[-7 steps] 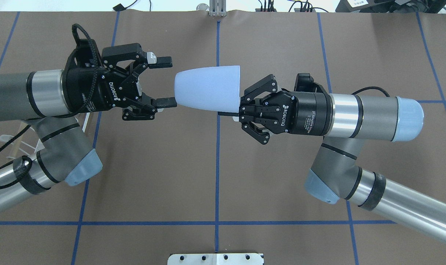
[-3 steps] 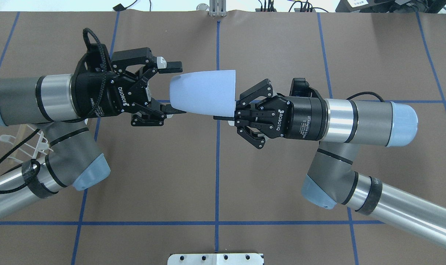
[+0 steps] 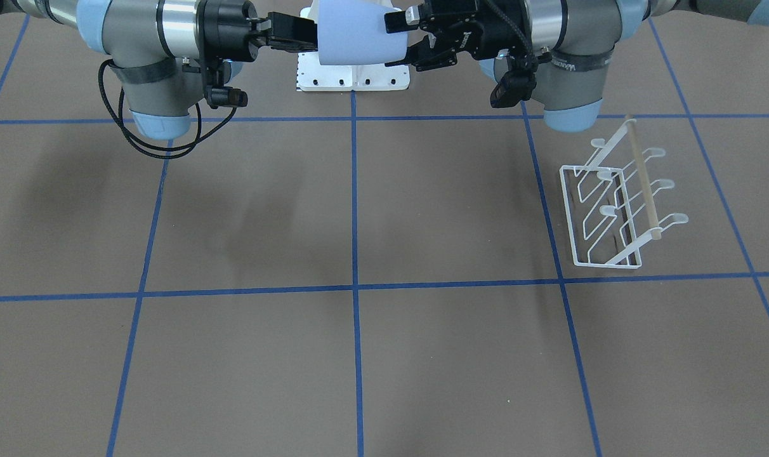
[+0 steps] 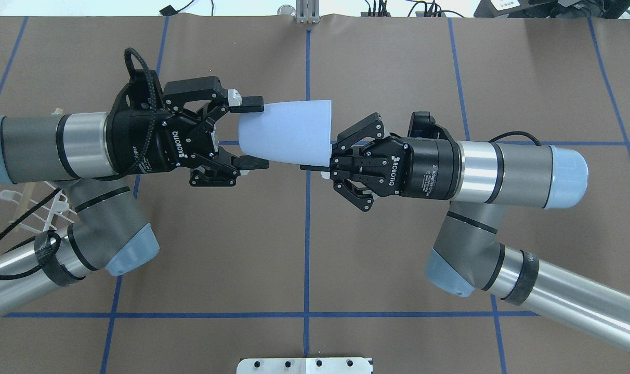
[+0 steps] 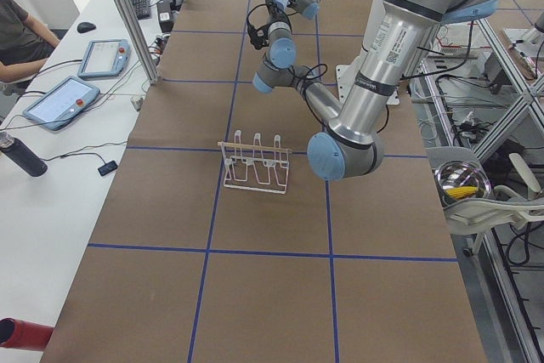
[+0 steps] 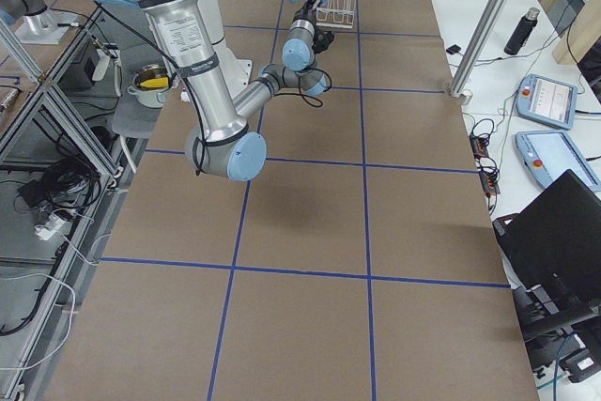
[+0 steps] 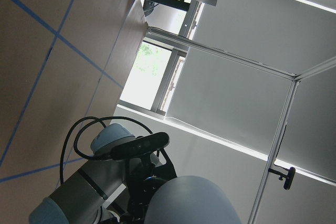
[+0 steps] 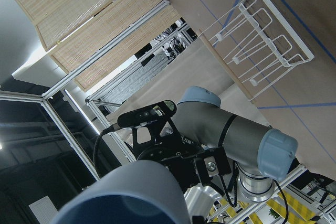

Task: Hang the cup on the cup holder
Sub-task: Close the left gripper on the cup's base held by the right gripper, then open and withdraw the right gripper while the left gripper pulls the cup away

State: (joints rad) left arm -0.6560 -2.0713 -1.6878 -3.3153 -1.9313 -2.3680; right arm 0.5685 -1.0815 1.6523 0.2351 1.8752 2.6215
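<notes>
R pincer [image 4: 321,162] grips cup [image 4: 286,132] rim, cup horiz.; L pincer [image 4: 253,134] spread wide astride its base end.

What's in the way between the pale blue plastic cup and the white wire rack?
The left arm is. The cup hangs in the air, clamped in the right gripper, and the rack on the robot's left has all prongs bare.

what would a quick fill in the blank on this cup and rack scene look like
The right gripper is shut on the rim of the pale ___ cup.
The left gripper is ___, its fingers flanking the cup's closed end.
The cup holder has a ___ rod on top.
Missing: blue; open; wooden.
</notes>
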